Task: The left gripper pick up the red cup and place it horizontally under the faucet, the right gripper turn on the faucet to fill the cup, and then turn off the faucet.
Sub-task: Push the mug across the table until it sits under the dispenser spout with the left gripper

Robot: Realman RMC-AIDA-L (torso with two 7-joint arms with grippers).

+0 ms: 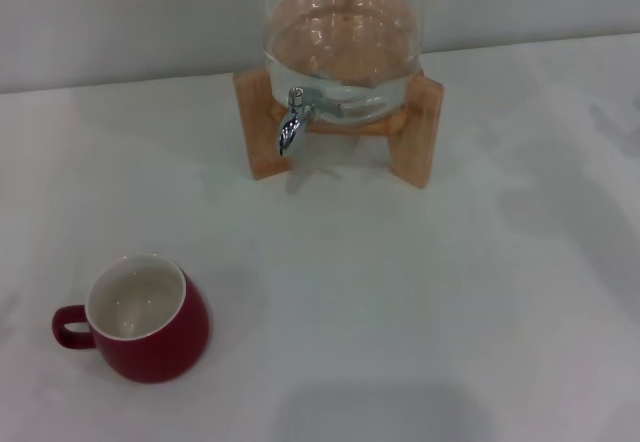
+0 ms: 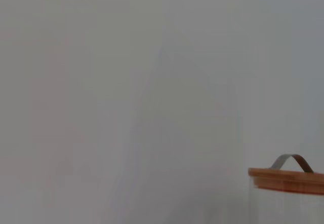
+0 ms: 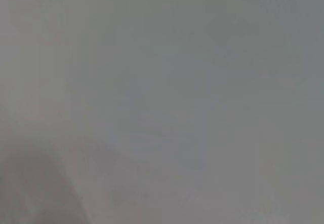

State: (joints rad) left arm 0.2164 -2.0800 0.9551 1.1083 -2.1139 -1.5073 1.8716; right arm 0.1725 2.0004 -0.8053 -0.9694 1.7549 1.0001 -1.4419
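Red cup (image 1: 145,320) sitting upright, far from faucet (image 1: 292,122); I'm not aiming left fingers at rim; fingers unseen, cannot tell.

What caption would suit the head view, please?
Red cup upright on white table, apart from dispenser's faucet; no grippers visible.
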